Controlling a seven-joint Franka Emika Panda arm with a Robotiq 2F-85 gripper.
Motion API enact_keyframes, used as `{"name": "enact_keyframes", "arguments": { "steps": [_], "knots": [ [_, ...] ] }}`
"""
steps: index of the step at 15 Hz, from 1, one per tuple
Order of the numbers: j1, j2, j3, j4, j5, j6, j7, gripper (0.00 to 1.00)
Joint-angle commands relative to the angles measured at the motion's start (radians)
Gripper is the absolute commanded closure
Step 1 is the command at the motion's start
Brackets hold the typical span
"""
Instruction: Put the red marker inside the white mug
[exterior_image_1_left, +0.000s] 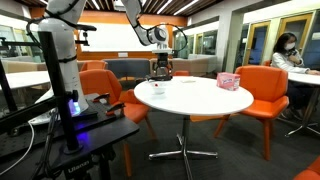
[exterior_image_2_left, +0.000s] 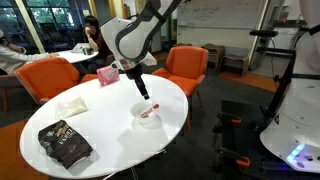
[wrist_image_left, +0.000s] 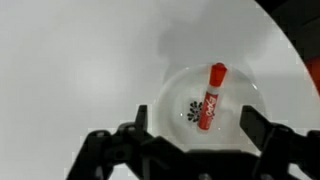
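Observation:
The red marker (wrist_image_left: 210, 97) lies tilted inside the white mug (wrist_image_left: 172, 88), its capped end leaning on the far rim. In the wrist view my gripper (wrist_image_left: 195, 128) is open, directly above the mug, with a finger on each side and nothing between them. In an exterior view the gripper (exterior_image_2_left: 141, 86) hangs just above the mug (exterior_image_2_left: 147, 117), and the marker (exterior_image_2_left: 150, 108) sticks out of it. In an exterior view the gripper (exterior_image_1_left: 162, 68) is over the left part of the round white table (exterior_image_1_left: 200, 104); the mug (exterior_image_1_left: 157, 90) is barely visible.
A pink-and-white box (exterior_image_1_left: 229, 81) stands on the table, also visible in an exterior view (exterior_image_2_left: 106, 75). A black snack bag (exterior_image_2_left: 64, 143) and a white cloth (exterior_image_2_left: 70, 107) lie on the table. Orange chairs (exterior_image_1_left: 262, 90) surround it. A person (exterior_image_1_left: 286, 52) sits behind.

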Motion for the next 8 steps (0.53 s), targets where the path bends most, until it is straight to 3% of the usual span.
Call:
{"name": "enact_keyframes", "arguments": {
  "steps": [1,8],
  "knots": [
    [-0.031,-0.161,0.019,-0.165,0.059,0.122,-0.043,0.00],
    [-0.026,-0.332,-0.001,-0.321,0.197,0.218,-0.162,0.00]
  ]
}}
